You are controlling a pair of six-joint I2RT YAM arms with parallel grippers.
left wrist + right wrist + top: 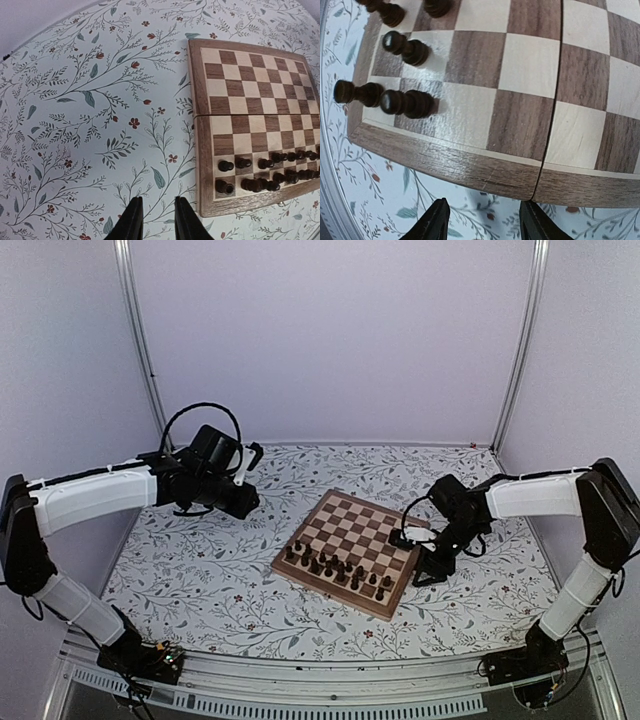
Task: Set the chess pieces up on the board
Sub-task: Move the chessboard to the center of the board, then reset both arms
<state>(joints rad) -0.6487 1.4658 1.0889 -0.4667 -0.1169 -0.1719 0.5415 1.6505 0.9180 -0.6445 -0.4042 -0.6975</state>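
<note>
Crowding board near rows: chess pieces; R end effector beside edge

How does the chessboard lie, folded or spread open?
Spread open. The board lies flat, both halves side by side; the wrist views show the seam across its middle, with the chess pieces standing on one half.

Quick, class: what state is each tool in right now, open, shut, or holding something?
Left tool: slightly open, holding nothing.
Right tool: open, holding nothing, at the chessboard edge.
</note>
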